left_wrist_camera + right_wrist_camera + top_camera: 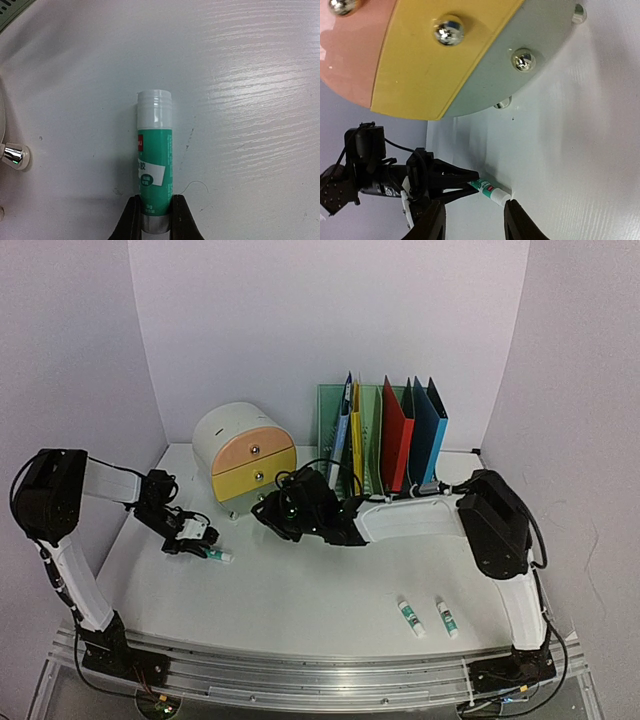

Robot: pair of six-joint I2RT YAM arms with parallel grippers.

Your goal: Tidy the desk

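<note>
**Top view.** Counter (320, 585): white, walled. Glue stick (219, 554): level, low at the counter's left part, just before the drawer unit (245, 452). Left tool (196, 540) at its left end; right tool (272, 512) near, by the drawers.

**Left wrist.** Tool clamped narrow on the stick's base. Long axis straight ahead, cap leading.

**Right wrist.** Jaws apart, empty. Stick just beyond, cap toward them.

Drawer chest (245, 450) beside folder rack (385, 435); glue stick (217, 554) near the chest.
</note>
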